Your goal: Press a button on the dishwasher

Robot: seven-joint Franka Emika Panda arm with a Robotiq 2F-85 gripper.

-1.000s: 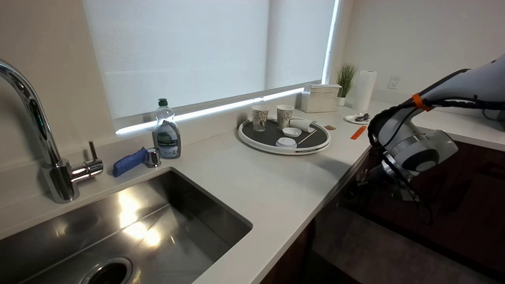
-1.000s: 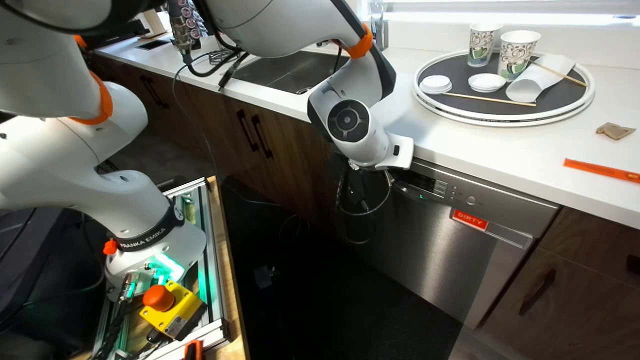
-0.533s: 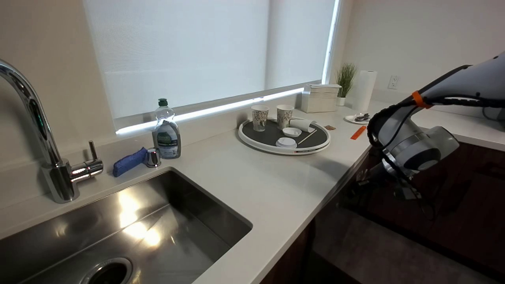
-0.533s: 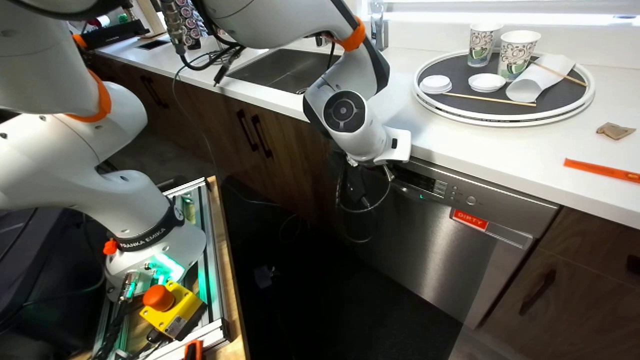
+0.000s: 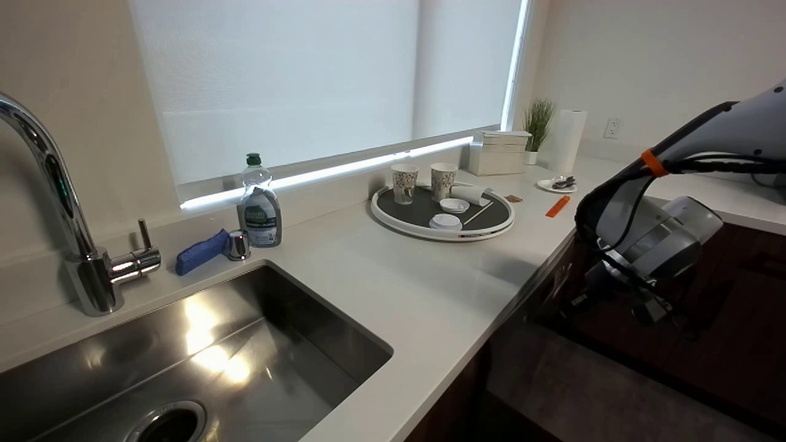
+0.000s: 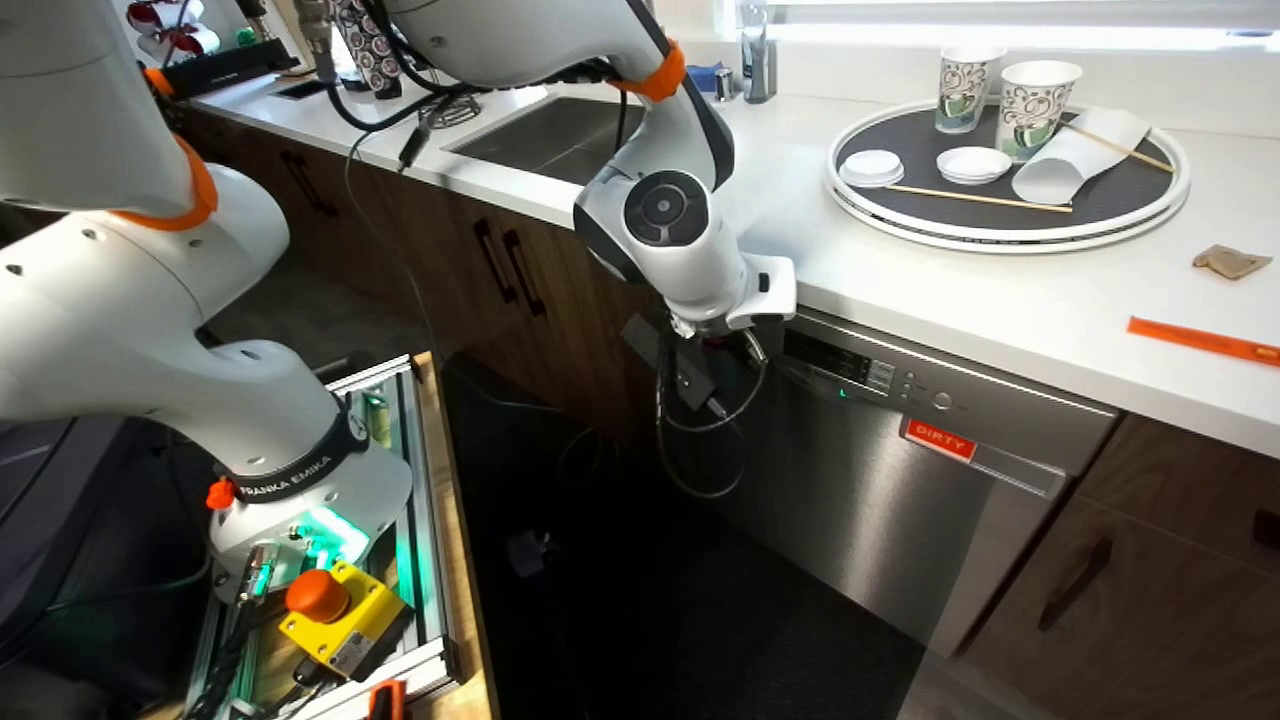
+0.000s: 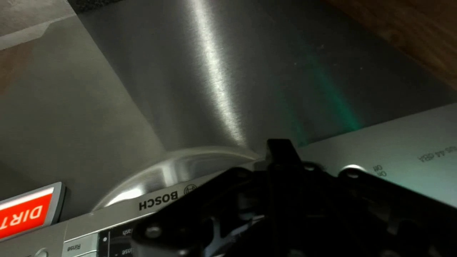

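Brushed stainless steel fronts the Bosch dishwasher [image 6: 880, 520], built in under the white countertop [image 6: 1060, 300], with a control strip [image 7: 410, 157] running along its top. Your Robotiq gripper [image 7: 280, 145] is closed, its fingers [image 7: 282, 155] pressed into one blunt black tip with nothing visible between them: a good shape for pushing. In the wrist view that tip overlaps the strip's lower edge, between the BOSCH lettering [image 7: 158, 200] and the round On/Off button [image 7: 353, 167], which is partly hidden behind the gripper. Whether the tip touches the metal, you cannot tell from these views.

The step in hand looks like alignment, and the On/Off button seems the likeliest target, being the nearest you can see. The lettering stands upside down in the wrist view, so treat that view's right as the strip's left and its bottom as up. Bring the tip over that way, clear of the strip, until it covers the middle of the button; only then push straight in, slowly and squarely, since a slanted push could skid off. Stay away from the curved handle recess [image 7: 185, 162], where a tip might catch. In an exterior view the white wrist housing [image 6: 700, 255] hangs near the countertop's edge, so keep any upward correction small
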